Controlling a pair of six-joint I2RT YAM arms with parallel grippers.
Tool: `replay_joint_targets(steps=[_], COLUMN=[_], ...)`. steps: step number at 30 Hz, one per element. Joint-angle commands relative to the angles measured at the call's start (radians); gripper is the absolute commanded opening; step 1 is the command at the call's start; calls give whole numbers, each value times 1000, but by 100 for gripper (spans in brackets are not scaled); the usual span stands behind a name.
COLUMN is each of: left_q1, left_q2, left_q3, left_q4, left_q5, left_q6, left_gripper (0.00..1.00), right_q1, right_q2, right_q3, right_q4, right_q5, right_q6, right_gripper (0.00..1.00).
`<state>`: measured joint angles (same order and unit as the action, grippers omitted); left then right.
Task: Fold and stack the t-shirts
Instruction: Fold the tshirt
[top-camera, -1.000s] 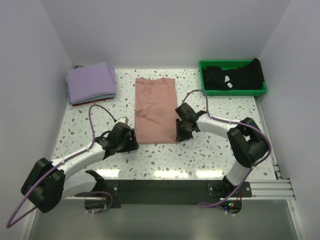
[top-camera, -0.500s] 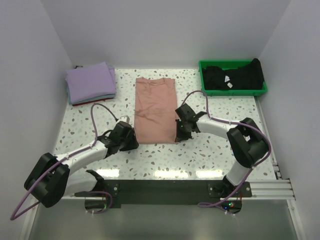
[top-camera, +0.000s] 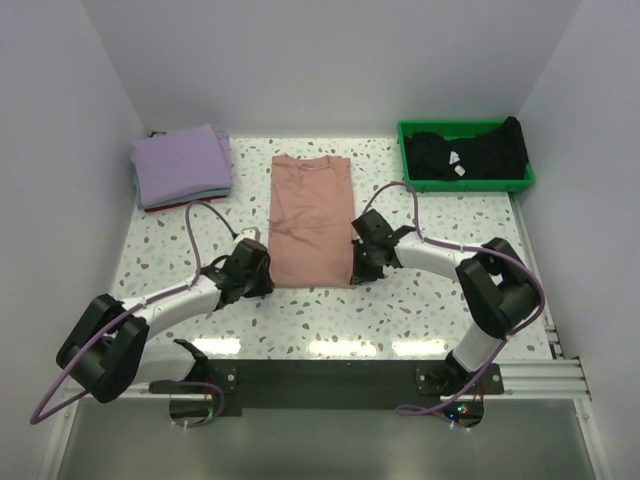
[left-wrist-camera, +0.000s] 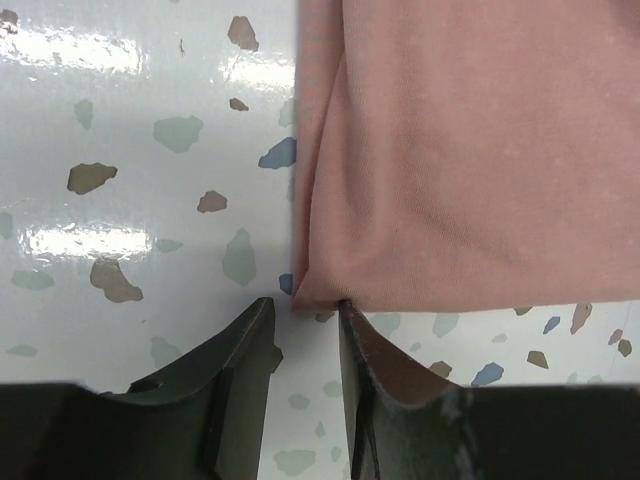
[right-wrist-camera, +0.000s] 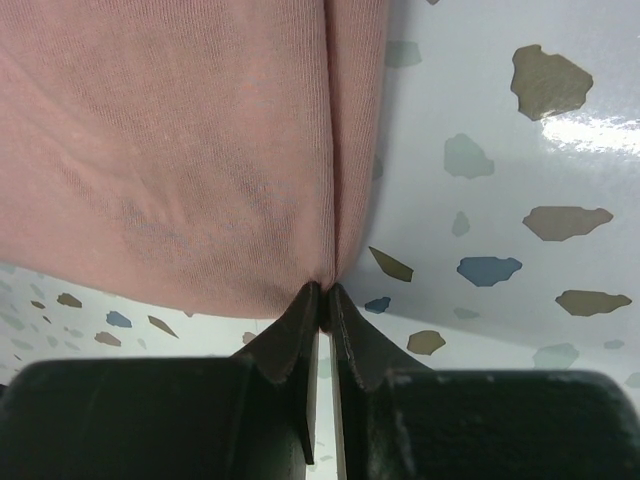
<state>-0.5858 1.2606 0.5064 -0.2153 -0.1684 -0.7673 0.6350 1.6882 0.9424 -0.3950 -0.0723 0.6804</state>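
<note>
White walls, speckled terrazzo table. I see salmon-pink t-shirt at table centre, folded into long strip running near to far. Left gripper at its near-left corner: jaws slightly apart, narrow gap, hem corner at tips, not clamped. Right gripper at near-right corner: jaws pinched onto hem fold. Lavender t-shirt tops stack far left. Black t-shirts in green tray far right.

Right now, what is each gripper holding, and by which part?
Right gripper pinches the salmon-pink shirt by its near right corner; left gripper open, holding nothing.
</note>
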Motion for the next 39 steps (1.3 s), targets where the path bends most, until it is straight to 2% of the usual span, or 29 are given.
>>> replay_joint_targets(steps=[1, 7, 13, 23, 34, 39], left_q1=[-2, -3, -3, -3, -5, -6], left_q2=[37, 46, 63, -35, -174, -259], left_q3=[-8, -26, -40, -77, -100, -72], left_q4=[8, 45, 62, -35, -71, -156], left_q5=[-19, -5, 17, -23, 33, 59], left_q6=[-6, 5, 2, -38, -44, -46], left_gripper=[36, 28, 0, 0, 0, 0], right_q1=[14, 14, 12, 14, 12, 23], right_q2=[4, 8, 8, -24, -45, -96], right_q3=[-39, -31, -24, -10, 12, 21], right_q4=[-53, -61, -84, -162, -197, -249], right_q5=[22, 28, 45, 106, 115, 117], right_q6=[-1, -4, -7, -7, -8, -5], right_gripper=[9, 8, 0, 0, 0, 0])
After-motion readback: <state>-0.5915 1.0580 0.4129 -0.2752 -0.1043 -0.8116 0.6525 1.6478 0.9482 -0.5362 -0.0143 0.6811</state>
